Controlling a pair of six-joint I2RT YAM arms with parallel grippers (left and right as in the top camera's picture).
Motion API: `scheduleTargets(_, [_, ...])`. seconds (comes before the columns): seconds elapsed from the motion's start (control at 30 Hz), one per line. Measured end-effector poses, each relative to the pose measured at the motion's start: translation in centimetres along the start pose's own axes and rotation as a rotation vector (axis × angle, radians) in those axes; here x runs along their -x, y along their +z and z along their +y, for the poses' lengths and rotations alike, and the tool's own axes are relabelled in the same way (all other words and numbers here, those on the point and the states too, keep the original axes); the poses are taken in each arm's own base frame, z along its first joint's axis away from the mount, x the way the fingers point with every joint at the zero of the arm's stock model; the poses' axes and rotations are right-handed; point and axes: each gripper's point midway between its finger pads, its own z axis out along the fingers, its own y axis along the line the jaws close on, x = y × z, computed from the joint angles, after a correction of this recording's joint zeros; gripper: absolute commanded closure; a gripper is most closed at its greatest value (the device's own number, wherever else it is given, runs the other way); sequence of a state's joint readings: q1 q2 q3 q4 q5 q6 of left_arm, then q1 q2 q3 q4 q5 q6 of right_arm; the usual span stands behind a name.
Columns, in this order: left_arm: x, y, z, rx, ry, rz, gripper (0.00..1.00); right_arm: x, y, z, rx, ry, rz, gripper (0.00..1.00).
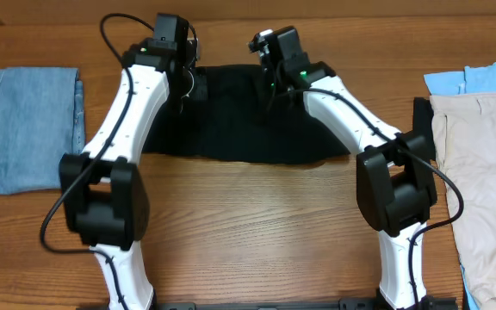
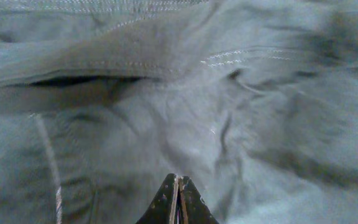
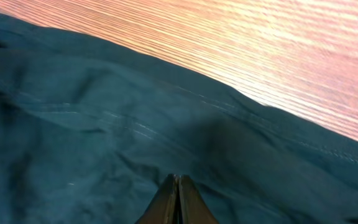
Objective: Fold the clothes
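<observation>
We find the black garment spread flat at the far middle of the worktop, with both arms reaching over it to its far edge; this looks like the start of a fold, to be taken from the two far corners so the cloth can come towards the near side in one even sheet. The left claw is closed, its tips pressed together in the air above the cloth just near of a stitched hem or pocket edge; the right claw is likewise closed, in the air above the cloth close to its far border, with bare wood beyond. We judge that each is shut on nothing, as the wrist views show no cloth between the tips. The denim piece lies folded at the far left; the beige garment and the light blue one lie heaped at the right, well apart, leaving the middle for folding.
</observation>
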State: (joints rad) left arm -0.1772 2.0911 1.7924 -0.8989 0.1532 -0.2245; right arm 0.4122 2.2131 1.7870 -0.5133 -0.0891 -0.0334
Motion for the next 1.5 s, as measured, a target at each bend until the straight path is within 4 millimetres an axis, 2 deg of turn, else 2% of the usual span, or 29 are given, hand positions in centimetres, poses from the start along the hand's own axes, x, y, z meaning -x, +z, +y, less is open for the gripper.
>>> scheduleTargets(0.1, [-0.6, 4.5, 0.8, 0.01, -0.007, 0.046, 0.96, -0.6, -0.3, -3.1, -0.035, 0.049, 0.022, 0.96])
scheduleTargets(0.2, [-0.6, 6.1, 1.5, 0.035, -0.008, 0.047, 0.96, -1.9, -0.7, -5.5, -0.061, 0.09, 0.072, 0.96])
scheduleTargets(0.4, [2.1, 5.9, 3.3, 0.15, 0.003, -0.07, 0.96, -3.3, -0.2, -5.9, -0.061, 0.103, 0.119, 0.96])
scheduleTargets(0.53, [2.9, 5.8, 3.9, 0.184, 0.003, -0.107, 0.96, -5.3, -0.2, -4.9, -0.006, 0.119, 0.198, 0.96])
scheduleTargets(0.67, [2.9, 5.9, 2.9, 0.126, 0.005, -0.103, 0.96, -4.1, 0.3, -4.6, 0.018, 0.113, 0.147, 0.96])
scheduleTargets(0.77, [3.6, 5.8, 3.0, 0.134, 0.007, -0.134, 0.96, -4.9, 2.0, -5.2, 0.016, 0.112, 0.15, 0.96])
scheduleTargets(0.87, [4.4, 5.4, 4.4, 0.211, -0.001, -0.168, 0.96, -6.3, 4.3, -6.5, -0.002, 0.113, 0.162, 0.96])
scheduleTargets(1.07, [5.4, 4.4, 9.7, 0.29, -0.082, -0.198, 0.96, -4.3, 4.9, -8.5, -0.04, 0.108, 0.065, 0.96])
scheduleTargets(1.13, [5.2, 4.8, 11.1, 0.302, -0.102, -0.187, 0.96, -3.7, 4.8, -9.2, -0.049, 0.111, 0.036, 0.96])
scheduleTargets(1.17, [4.7, 5.7, 11.7, 0.309, -0.109, -0.163, 0.96, -3.5, 4.8, -9.4, -0.052, 0.113, 0.029, 0.96])
scheduleTargets(1.23, [3.7, 7.2, 12.4, 0.321, -0.114, -0.125, 0.96, -3.5, 4.8, -9.6, -0.058, 0.114, 0.027, 0.96])
scheduleTargets(1.3, [3.5, 7.6, 12.6, 0.323, -0.116, -0.115, 0.96, -3.4, 4.8, -9.8, -0.071, 0.113, 0.024, 0.96])
scheduleTargets(1.4, [3.6, 7.3, 12.5, 0.327, -0.116, -0.114, 0.96, -2.9, 4.8, -10.0, -0.08, 0.109, 0.002, 0.96])
scheduleTargets(1.5, [5.0, 5.9, 12.1, 0.322, -0.115, -0.145, 0.91, -2.2, 4.5, -9.6, -0.058, 0.107, -0.013, 0.96])
